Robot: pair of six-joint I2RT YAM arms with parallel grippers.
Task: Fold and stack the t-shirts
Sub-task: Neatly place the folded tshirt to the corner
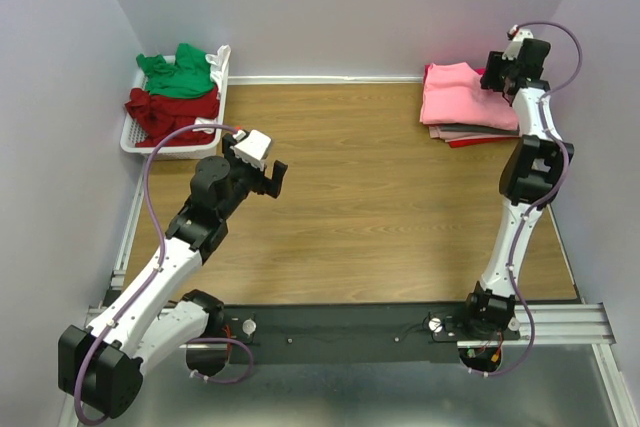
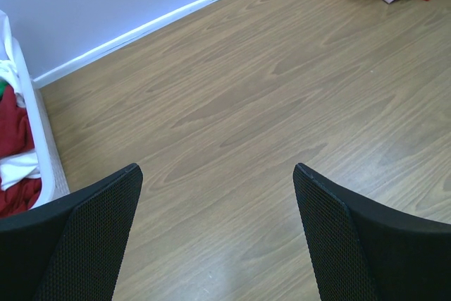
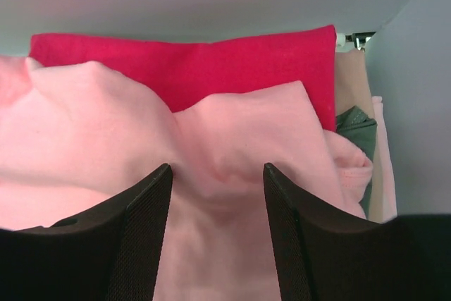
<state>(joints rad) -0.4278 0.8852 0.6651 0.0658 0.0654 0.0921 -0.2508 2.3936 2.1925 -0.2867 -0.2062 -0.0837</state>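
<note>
On the far-right stack (image 1: pixel 455 134), the soft pink t-shirt (image 3: pixel 232 125) puckers, visibly only from the wrist, between the mesh-textured jaws of the right gripper (image 3: pixel 217 168); whether they pinch it cannot be told. The left gripper (image 2: pixel 218 170) hangs, jaws released, over the wood-grain table (image 2: pixel 246 89).

no readable text, no labels, no numbers
</note>
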